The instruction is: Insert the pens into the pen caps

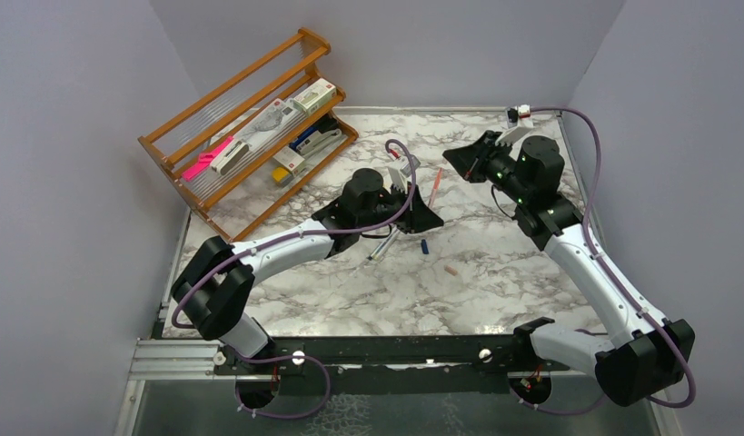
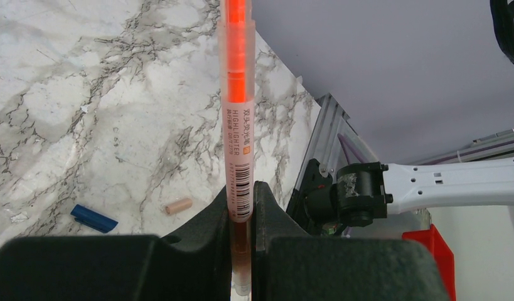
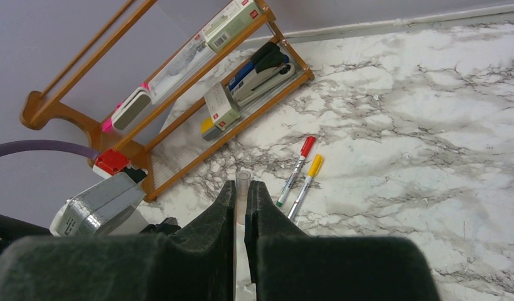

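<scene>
The left pincer is pressed together on an orange highlighter, gripping it low on the barrel just below the barcode label, so most of the pen sticks out past the fingertips. On the marble desk, to the left of that pincer in its own view, lie a dark blue cap and, nearer the fingers, a pale pink cap, the two a little apart. The right pincer pinches a small clear cap whose open end shows just past the tips. Just right of it, a red-capped marker and a yellow-capped marker lie side by side; a wooden rack stands beyond, to its left.
</scene>
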You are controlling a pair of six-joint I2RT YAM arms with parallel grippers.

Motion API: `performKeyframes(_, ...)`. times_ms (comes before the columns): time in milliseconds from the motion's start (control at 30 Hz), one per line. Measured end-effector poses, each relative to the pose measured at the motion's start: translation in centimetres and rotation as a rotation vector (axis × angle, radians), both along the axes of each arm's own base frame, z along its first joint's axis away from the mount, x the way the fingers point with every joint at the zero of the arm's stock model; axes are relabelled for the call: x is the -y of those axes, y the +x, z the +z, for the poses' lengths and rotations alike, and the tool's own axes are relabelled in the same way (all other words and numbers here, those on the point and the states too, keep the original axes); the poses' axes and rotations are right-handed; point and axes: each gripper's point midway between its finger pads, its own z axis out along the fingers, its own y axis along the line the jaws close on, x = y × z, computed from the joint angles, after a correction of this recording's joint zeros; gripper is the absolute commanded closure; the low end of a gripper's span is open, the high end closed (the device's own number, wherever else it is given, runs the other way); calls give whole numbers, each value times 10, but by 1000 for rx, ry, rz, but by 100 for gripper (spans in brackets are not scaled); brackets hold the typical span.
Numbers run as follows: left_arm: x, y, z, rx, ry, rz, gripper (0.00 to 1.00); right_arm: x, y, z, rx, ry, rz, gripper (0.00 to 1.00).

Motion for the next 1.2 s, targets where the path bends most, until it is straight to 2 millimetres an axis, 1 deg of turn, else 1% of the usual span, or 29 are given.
performKeyframes(467,1,-1,0,1,0,-3,100,-3,-3,-2,-6,4,21,99)
performKeyframes(733,1,-1,0,5,1,-4,100,-5,-5,-7,-22,8,31,99)
performKeyframes(1000,1,-1,0,7,2,-4,100,-3,-10,-1,-7,20,35,99)
performKeyframes(1200,1,-1,0,7,2,-4,100,-5,-12,0,-8,22,46,99)
